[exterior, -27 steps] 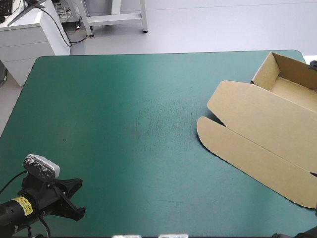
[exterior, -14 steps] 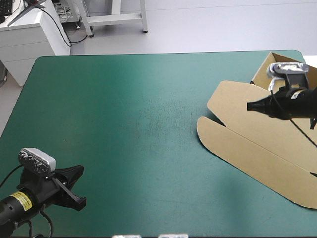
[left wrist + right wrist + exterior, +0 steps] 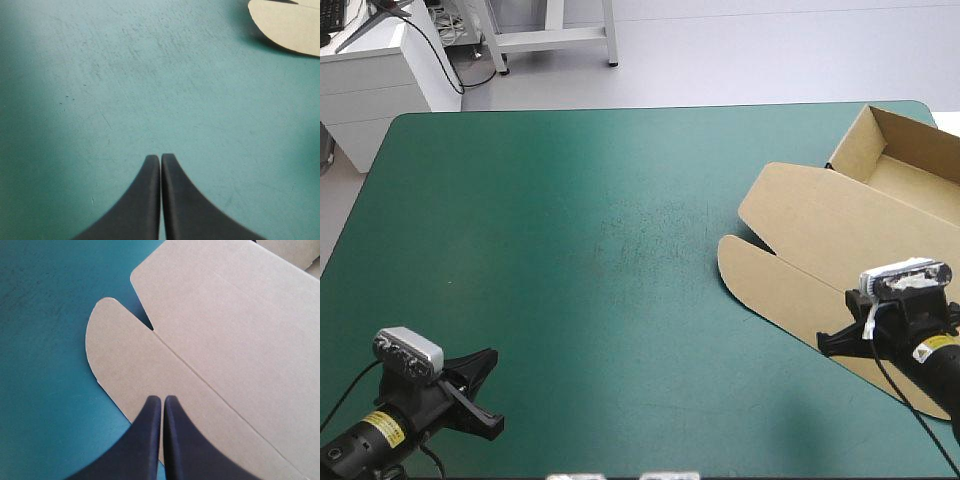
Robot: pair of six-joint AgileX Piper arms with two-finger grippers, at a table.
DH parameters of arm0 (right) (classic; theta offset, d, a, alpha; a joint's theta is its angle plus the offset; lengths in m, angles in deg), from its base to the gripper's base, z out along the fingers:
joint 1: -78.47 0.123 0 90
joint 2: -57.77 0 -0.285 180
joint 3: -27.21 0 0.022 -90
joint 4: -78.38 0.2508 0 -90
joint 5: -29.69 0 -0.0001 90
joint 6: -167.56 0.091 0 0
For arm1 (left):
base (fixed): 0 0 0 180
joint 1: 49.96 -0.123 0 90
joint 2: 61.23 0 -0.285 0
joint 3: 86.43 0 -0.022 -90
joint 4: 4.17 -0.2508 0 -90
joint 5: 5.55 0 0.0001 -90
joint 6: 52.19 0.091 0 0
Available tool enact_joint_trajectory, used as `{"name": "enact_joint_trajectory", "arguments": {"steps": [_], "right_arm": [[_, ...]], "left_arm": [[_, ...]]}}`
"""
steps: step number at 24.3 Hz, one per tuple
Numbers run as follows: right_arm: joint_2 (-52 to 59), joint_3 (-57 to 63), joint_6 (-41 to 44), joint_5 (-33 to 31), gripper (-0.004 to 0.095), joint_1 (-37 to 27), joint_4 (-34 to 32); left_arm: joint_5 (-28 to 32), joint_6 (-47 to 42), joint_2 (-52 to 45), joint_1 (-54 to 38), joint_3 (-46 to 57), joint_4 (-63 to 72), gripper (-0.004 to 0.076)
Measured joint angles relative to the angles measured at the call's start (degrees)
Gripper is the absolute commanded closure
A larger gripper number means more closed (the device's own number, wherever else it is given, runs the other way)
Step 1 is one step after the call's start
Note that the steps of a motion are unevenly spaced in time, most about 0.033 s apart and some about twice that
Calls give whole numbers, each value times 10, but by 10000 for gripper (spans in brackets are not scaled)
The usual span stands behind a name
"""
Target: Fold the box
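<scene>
Both pairs of jaws are pressed together. The right jaws hang over the flat lid flap of the brown box [image 3: 840,230]; the left jaws are over the teal-green worktop [image 3: 570,250], with the box well ahead.

**Closed left gripper [image 3: 160,156] over scuffed desk [image 3: 100,100]**

Low at mid-frame, black jaws pressed together into one pointed arch, only a hairline seam between them. Beneath and ahead, teal-green desk across nearly the whole frame, marked with fine pale scratches and a few dark specks, dimmer along one side. Far ahead and off to one side, in a corner of the frame, a rounded flap of the brown box [image 3: 292,25], flat on the desk, thin shadow along its near edge, well apart from the jaws.
</scene>
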Motion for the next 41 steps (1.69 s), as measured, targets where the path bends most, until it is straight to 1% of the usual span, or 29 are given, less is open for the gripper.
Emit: {"name": "enact_joint_trajectory", "arguments": {"steps": [4,11,18,21,24,28,41], "right_arm": [[70,72,0,30,908,0,-2],[183,141,0,67,914,0,-4],[280,178,17,71,927,0,-11],[311,188,42,63,927,0,-26],[356,191,88,41,927,0,-58],[374,191,123,27,927,0,-77],[374,192,125,25,927,0,-79]], "left_arm": [[7,0,-57,0,25,0,732],[3,0,-132,0,52,-1,732],[-11,0,-163,0,60,-1,732],[-11,0,-165,0,60,-1,732],[-11,0,-165,0,60,-1,732],[-11,0,-165,0,60,-1,732],[-11,1,-165,0,60,-1,732]]}}
